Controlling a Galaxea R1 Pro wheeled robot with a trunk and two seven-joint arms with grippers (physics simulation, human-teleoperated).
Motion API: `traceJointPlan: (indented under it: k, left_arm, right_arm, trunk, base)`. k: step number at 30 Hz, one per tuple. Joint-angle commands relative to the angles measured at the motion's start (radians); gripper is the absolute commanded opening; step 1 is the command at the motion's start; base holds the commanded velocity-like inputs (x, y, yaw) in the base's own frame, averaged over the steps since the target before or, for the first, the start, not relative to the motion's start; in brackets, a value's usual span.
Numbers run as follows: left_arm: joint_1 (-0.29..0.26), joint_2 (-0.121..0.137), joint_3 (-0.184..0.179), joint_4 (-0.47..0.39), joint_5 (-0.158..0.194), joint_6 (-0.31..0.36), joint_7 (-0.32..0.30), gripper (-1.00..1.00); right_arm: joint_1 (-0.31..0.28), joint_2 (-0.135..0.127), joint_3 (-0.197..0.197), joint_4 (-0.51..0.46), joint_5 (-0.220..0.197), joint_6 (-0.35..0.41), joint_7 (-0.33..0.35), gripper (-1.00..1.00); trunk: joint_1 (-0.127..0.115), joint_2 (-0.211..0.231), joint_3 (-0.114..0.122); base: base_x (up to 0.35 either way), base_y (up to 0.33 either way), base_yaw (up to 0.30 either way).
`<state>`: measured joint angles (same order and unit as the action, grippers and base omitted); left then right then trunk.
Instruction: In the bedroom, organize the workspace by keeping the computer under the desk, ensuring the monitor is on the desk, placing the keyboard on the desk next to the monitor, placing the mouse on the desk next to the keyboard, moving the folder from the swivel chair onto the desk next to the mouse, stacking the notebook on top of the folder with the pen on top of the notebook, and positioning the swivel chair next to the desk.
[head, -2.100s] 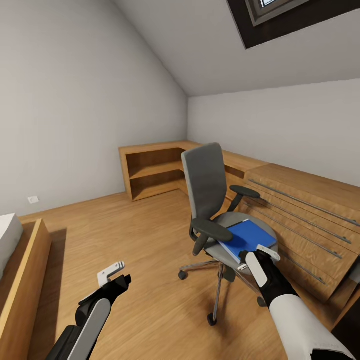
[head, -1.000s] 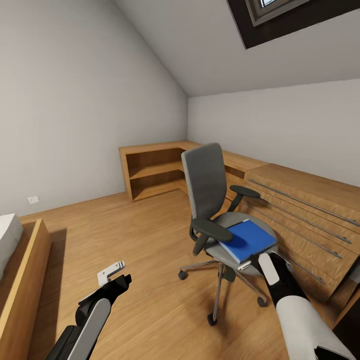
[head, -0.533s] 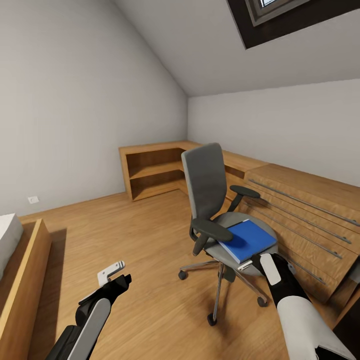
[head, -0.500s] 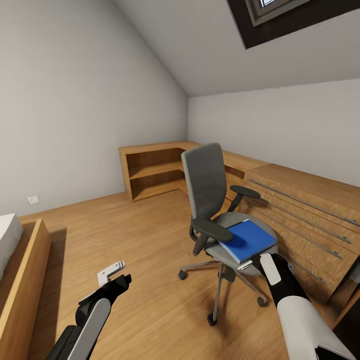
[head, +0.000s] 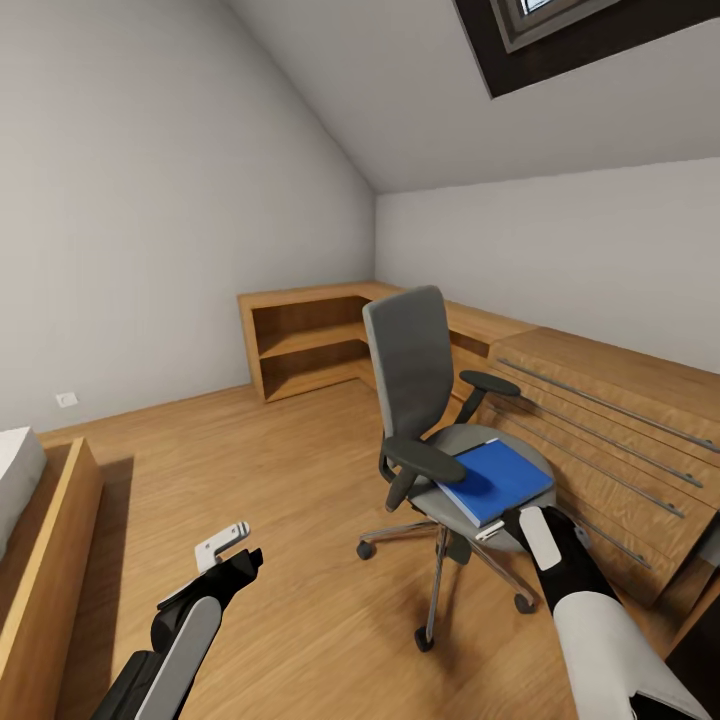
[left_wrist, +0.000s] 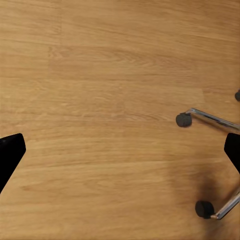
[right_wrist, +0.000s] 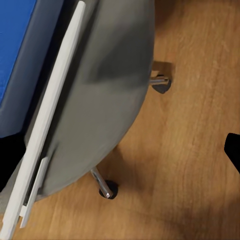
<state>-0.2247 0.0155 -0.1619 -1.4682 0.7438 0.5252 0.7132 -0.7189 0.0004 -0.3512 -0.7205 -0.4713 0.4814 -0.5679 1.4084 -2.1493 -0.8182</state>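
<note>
Blue and flat, the folder (head: 494, 481) lay on the grey seat of the swivel chair (head: 420, 390), its near corner overhanging the seat's front edge, with the low light-wood cabinets (head: 600, 440) just behind the chair. Over the last two seconds you drew your right gripper (head: 522, 525) back from above that near corner to a spot just off the seat edge, beside the folder and not touching it; for the final half second it did not move. Its jaws stood apart with nothing between them: the right wrist view showed the folder's blue face (right_wrist: 15, 55) and a white pen (right_wrist: 47, 120) lying across the seat, one dark tip well off at the frame's far side. Your left gripper (head: 228, 552) hung parted and idle over the wooden floor (head: 260, 500), near the chair's chrome base (left_wrist: 210, 118). Judgement: the folder was not yet grasped, and the pull-back read as a realignment for an edge pinch at the overhanging corner.
</note>
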Motion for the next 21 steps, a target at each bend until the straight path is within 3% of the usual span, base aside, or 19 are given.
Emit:
traceJointPlan:
  k: [1, 21]
  left_arm:
    - [-0.001, 0.001, -0.002, -0.001, 0.008, 0.001, 0.009, 1.00]
    - [-0.001, 0.003, -0.002, 0.002, 0.008, 0.000, 0.009, 1.00]
  right_arm:
    - [0.000, 0.000, 0.000, -0.002, -0.009, 0.003, -0.007, 1.00]
    - [0.000, 0.026, 0.001, -0.025, -0.009, 0.043, -0.007, 1.00]
  trunk:
    - [0.000, 0.000, -0.001]
    - [0.000, 0.000, -0.001]
  base:
    - [0.000, 0.000, 0.000]
    - [-0.018, 0.011, 0.000]
